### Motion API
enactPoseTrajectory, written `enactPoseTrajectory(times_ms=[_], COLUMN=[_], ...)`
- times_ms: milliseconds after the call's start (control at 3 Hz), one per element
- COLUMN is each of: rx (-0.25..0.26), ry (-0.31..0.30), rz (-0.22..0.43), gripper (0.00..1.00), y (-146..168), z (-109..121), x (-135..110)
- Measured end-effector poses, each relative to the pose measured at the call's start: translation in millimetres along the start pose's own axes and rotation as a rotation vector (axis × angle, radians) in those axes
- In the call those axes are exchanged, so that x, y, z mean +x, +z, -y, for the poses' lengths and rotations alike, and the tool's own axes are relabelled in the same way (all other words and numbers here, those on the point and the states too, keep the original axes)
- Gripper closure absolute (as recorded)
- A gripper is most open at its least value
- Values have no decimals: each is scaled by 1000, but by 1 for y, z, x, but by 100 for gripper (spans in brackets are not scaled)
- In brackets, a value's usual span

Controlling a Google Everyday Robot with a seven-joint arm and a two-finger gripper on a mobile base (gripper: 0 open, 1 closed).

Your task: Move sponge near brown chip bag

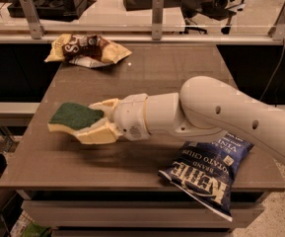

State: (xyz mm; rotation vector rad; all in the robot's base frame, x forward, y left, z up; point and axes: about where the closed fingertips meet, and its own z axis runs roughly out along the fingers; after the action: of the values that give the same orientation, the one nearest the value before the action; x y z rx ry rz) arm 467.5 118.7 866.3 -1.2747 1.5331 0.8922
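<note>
The sponge [74,116], dark green on top with a pale yellow body, is held in my gripper [93,122] above the left side of the table. The cream fingers [98,135] close on it from the right, one behind and one in front. The sponge appears lifted off the tabletop. The brown chip bag [87,49], dark brown with white lettering and yellow edges, lies wrinkled at the table's far left corner, well beyond the sponge.
A dark blue Kettle chip bag [208,169] lies at the table's front right edge, partly overhanging, under my white arm [221,115]. The brown table [152,73] ends at a railing with metal posts [157,16] at the back.
</note>
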Motion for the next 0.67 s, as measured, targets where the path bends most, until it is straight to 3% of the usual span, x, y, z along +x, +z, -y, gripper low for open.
enactPoseTrajectory(times_ms=[333,667], rx=[109,271], ry=[29,78], rz=[-3,-21], gripper=[100,100], y=[-22,-43], z=[40,88], x=[-5,-4])
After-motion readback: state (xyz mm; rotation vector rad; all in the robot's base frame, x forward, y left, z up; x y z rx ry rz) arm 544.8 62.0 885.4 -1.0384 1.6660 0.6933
